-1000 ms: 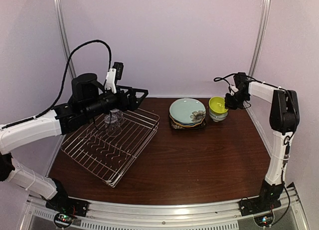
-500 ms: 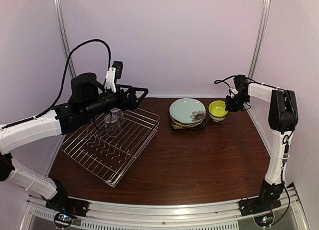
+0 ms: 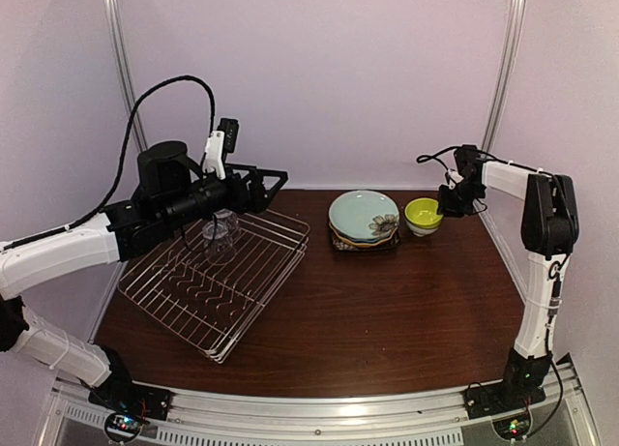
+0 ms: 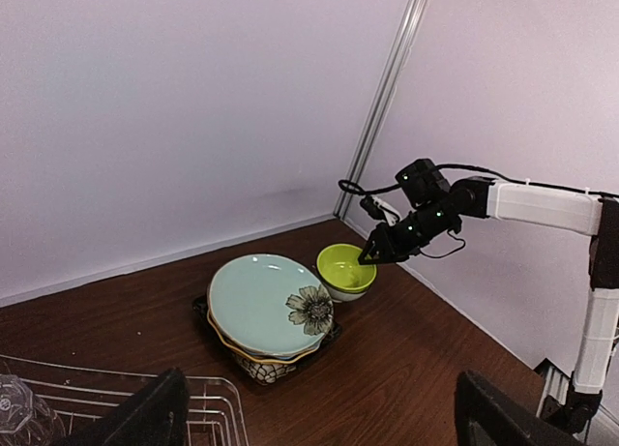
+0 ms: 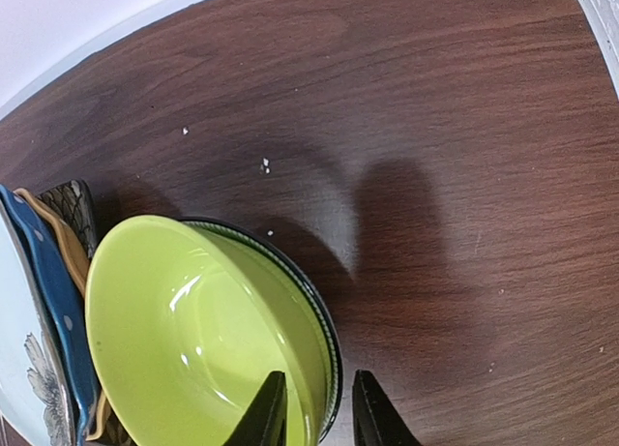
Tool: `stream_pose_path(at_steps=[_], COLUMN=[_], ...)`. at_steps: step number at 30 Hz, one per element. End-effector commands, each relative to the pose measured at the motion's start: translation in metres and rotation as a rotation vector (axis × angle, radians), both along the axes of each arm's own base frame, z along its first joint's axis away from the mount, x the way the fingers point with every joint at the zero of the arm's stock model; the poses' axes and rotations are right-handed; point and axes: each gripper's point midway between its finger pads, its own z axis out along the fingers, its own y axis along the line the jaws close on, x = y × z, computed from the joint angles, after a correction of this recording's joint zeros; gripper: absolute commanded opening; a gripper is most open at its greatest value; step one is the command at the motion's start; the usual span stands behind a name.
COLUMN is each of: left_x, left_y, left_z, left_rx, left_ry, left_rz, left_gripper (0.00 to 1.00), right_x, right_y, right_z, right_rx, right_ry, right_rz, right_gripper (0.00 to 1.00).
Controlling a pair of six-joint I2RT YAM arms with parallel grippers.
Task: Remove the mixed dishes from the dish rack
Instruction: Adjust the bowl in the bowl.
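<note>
The dish rack (image 3: pixel 208 291) stands at the left with two clear glasses (image 3: pixel 221 235) in it, mouth down. My left gripper (image 3: pixel 273 183) hovers above the rack's far end, jaws wide open and empty (image 4: pixel 319 431). The plates (image 3: pixel 363 217) are stacked on the table, the pale teal flower-marked one (image 4: pixel 266 301) on top. The lime-green bowl (image 3: pixel 423 212) sits nested in the small pale bowl (image 5: pixel 332 349) beside the stack. My right gripper (image 5: pixel 314 412) straddles the bowls' near rim, one finger inside and one outside, with small gaps on both sides.
The rack's corner (image 4: pixel 208 407) and a glass (image 4: pixel 19 417) show at the bottom left of the left wrist view. The back wall and a metal corner post (image 3: pixel 503 69) stand close behind the bowls. Brown table (image 3: pixel 406 311) lies in front of the stack.
My right gripper has lowered the lime-green bowl down into the pale bowl, where it now rests. The left arm has not moved.
</note>
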Motion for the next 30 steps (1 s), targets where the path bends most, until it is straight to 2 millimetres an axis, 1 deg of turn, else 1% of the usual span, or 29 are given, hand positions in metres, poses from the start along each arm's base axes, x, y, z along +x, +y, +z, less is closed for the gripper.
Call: stream_pose_path(at_steps=[1, 5, 7, 9, 10, 17, 20, 25, 28, 30], left_x=[-0.002, -0.002, -0.002, -0.001, -0.001, -0.002, -0.002, -0.001, -0.001, -0.001], left_y=[-0.001, -0.001, -0.002, -0.002, -0.002, -0.002, -0.003, -0.004, -0.004, -0.005], left_z=[0.006, 0.007, 0.007, 0.007, 0.007, 0.007, 0.007, 0.006, 0.006, 0.006], left_rx=[-0.029, -0.032, -0.032, -0.032, -0.033, -0.034, -0.033, -0.031, -0.032, -0.032], left_ry=[-0.021, -0.026, -0.028, -0.028, -0.029, -0.030, -0.031, -0.029, -0.029, -0.029], left_rz=[-0.012, -0.012, -0.012, -0.011, -0.012, -0.015, -0.017, -0.019, -0.021, -0.022], left_gripper=[0.97, 0.97, 0.97, 0.97, 0.97, 0.97, 0.97, 0.97, 0.98, 0.97], right_x=[0.001, 0.001, 0.002, 0.003, 0.003, 0.004, 0.004, 0.005, 0.005, 0.004], right_y=[-0.010, -0.007, -0.005, -0.017, -0.018, -0.017, -0.012, -0.008, -0.006, -0.006], right_z=[0.012, 0.011, 0.010, 0.009, 0.009, 0.007, 0.003, 0.003, 0.000, -0.002], right_rx=[-0.030, -0.017, -0.005, 0.006, 0.013, 0.054, 0.074, 0.098, 0.107, 0.105], right_ry=[-0.027, -0.025, -0.027, -0.026, -0.028, -0.030, -0.017, -0.023, -0.016, -0.009], right_rz=[-0.021, -0.015, -0.012, -0.038, -0.040, -0.043, -0.028, -0.018, -0.012, -0.011], right_gripper=[0.21, 0.09, 0.04, 0.00, 0.00, 0.00, 0.00, 0.01, 0.06, 0.13])
